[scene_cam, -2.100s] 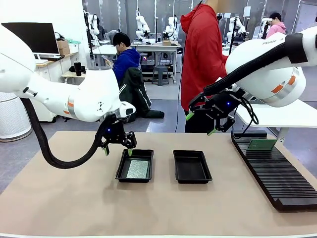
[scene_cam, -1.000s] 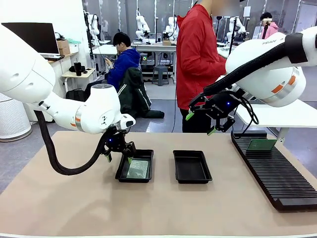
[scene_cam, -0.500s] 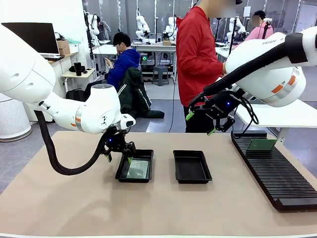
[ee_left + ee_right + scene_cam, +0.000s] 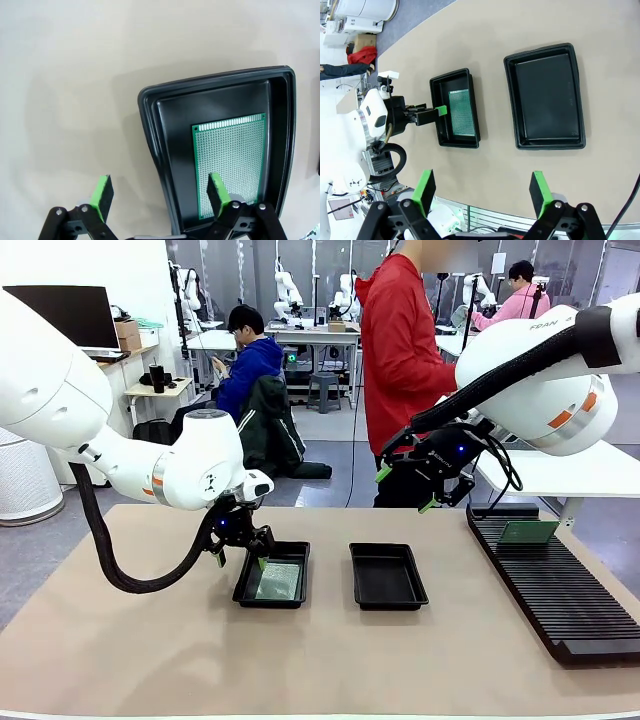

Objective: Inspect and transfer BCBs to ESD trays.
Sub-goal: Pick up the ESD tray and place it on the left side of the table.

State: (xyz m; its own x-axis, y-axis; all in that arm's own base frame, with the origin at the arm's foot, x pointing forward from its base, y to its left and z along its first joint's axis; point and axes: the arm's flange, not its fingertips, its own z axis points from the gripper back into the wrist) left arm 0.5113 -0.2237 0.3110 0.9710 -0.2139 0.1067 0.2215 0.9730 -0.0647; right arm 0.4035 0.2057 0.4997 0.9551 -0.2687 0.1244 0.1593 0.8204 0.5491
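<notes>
Two black ESD trays lie side by side mid-table. The left tray [image 4: 268, 603] [image 4: 150, 125] [image 4: 440, 115] holds one green BCB [image 4: 277, 582] [image 4: 230, 165] [image 4: 460, 112] flat on its floor. The right tray [image 4: 387, 580] [image 4: 547, 97] is empty. My left gripper [image 4: 240, 560] [image 4: 160, 195] is open and low, straddling the left tray's outer wall: one finger over the table, the other inside the tray above the board's edge. High over the table behind the right tray, my right gripper [image 4: 405, 490] [image 4: 482, 192] hangs open with nothing in it.
A long black ribbed rack [image 4: 560, 590] runs along the table's right side, with another green board [image 4: 528, 531] standing in its far end. A person in a red top [image 4: 400, 350] stands at the far edge. Bare tan tabletop lies in front of the trays.
My left gripper came down from above the tray's far left corner to its outer wall, then stayed there. The right arm has not moved. The person shifted slightly.
</notes>
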